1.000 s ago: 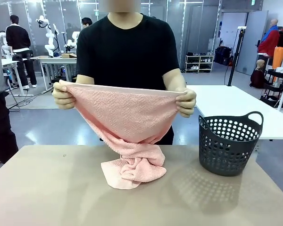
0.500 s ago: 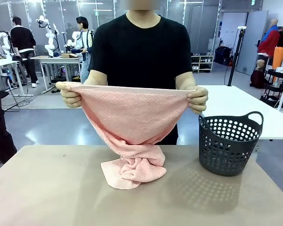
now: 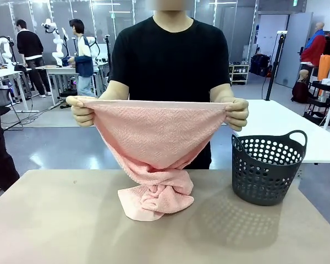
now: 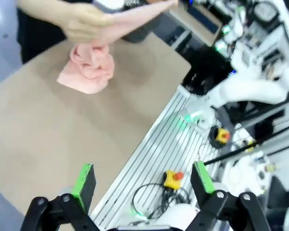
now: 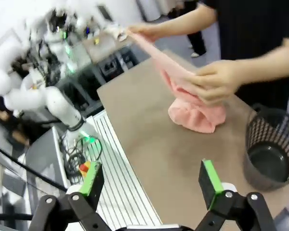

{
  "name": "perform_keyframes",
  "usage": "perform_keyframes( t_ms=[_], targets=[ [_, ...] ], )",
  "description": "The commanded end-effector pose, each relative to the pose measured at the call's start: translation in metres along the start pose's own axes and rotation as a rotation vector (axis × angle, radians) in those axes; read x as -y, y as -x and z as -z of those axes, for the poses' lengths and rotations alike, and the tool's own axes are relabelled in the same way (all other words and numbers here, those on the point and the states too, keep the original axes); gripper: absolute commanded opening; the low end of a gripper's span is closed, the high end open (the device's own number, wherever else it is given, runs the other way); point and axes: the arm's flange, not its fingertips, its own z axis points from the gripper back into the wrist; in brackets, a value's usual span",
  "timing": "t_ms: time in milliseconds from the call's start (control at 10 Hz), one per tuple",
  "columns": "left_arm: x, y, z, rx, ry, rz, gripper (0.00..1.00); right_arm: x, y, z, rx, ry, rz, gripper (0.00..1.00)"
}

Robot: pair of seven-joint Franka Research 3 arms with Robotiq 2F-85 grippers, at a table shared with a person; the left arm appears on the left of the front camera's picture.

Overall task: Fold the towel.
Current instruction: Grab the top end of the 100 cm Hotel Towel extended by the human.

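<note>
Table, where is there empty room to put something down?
The table is bare left of the towel and along the whole near strip. A smaller gap lies between towel and basket. The far middle is crowded, where the towel bunches.

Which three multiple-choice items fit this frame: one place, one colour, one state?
1. Where does the basket stand?
A. On the table, right of the towel from the robot's side.
B. On the floor.
C. On the towel.
2. What colour is the towel?
A. Grey.
B. Green.
C. Pale pink.
3. How is the towel now?
A. Folded flat.
B. Top edge stretched between the person's hands, lower end bunched on the table.
C. In the basket.
1 A: it sits on the tabletop at picture right.
2 C: the cloth reads pink.
3 B: both hands grip its upper corners.
</note>
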Motion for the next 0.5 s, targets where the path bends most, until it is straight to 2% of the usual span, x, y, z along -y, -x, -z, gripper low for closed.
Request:
perform_keyframes(
  t_ms=[0,200,300,400],
  targets=[
    [0.022,0.0,0.023,-0.03,-0.046,0.131,1.0,-0.01,-0.008,0.017,-0.04,0.061,-0.124,1.0],
    [0.032,-0.006,0.032,0.005,-0.041,0.166,1.0,-0.02,-0.014,0.031,-0.052,0.023,-0.146,1.0],
    [0.026,-0.005,0.029,0.07,-0.059,0.166,1.0,-0.026,-0.021,0.016,-0.037,0.016,-0.108,1.0],
    [0.041,-0.014,0.025,-0.027,-0.016,0.138,1.0,-0.026,-0.021,0.016,-0.037,0.016,-0.108,1.0]
  ],
)
